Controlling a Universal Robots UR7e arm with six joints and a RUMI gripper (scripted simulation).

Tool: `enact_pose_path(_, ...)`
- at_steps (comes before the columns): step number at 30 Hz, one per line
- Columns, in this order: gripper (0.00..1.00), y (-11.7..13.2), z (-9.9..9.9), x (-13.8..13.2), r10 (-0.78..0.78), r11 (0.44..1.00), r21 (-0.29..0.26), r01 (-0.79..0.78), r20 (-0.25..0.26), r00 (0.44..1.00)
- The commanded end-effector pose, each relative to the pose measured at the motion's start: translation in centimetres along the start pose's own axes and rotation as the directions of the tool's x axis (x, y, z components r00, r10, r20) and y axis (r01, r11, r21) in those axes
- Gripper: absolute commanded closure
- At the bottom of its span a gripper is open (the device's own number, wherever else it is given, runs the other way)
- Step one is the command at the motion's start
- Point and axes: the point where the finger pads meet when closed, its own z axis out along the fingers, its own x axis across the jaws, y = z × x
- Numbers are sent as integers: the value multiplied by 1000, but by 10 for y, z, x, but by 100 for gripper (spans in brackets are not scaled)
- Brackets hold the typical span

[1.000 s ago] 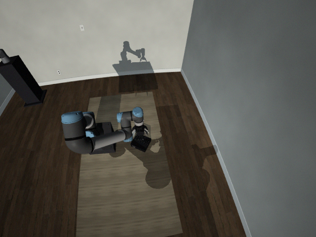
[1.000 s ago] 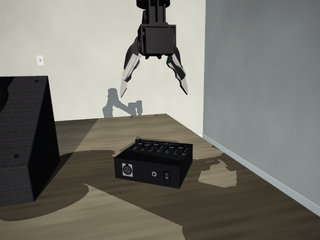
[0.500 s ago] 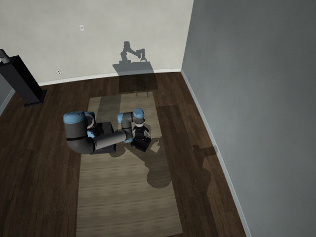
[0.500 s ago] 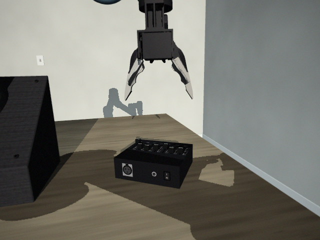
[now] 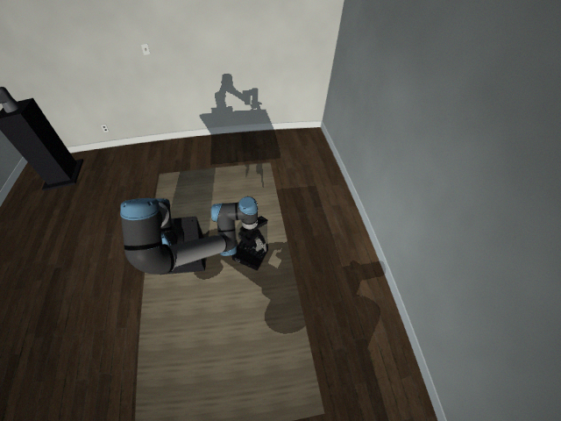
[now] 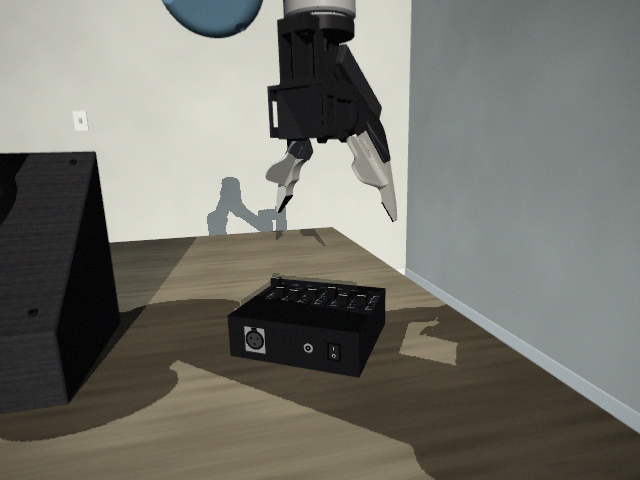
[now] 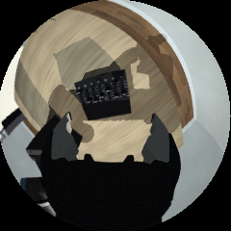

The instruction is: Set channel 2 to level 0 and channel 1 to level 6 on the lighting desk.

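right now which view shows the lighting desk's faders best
The exterior view: the lighting desk is largest, its fader row visible. The wrist view shows it small from above; the top view mostly hides it under the open gripper.

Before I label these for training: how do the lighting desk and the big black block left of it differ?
The lighting desk is a low flat box; the black block stands much taller with a slanted side. The desk's top carries a row of faders, and its near face sockets and a switch; the block shows only small holes. The open gripper hangs above the desk, not the block. Both are black.
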Motion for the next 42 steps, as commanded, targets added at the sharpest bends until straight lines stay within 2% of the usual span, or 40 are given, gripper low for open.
enact_pose_path(1,0,-1,9,8,242,970,-9,-242,-4,970)
enact_pose_path(6,0,0,18,16,472,882,-8,-472,-6,882)
enact_pose_path(11,0,2,27,24,663,748,-6,-663,-9,748)
enact_pose_path(13,0,2,27,24,663,748,-6,-663,-9,748)
enact_pose_path(22,0,7,40,33,877,480,-3,-877,-11,480)
enact_pose_path(28,0,10,46,36,940,340,-1,-941,-12,340)
enact_pose_path(30,0,10,46,36,940,340,-1,-941,-12,340)
enact_pose_path(37,0,11,50,38,969,248,1,-969,-12,248)
enact_pose_path(42,0,12,51,39,974,227,1,-974,-13,227)
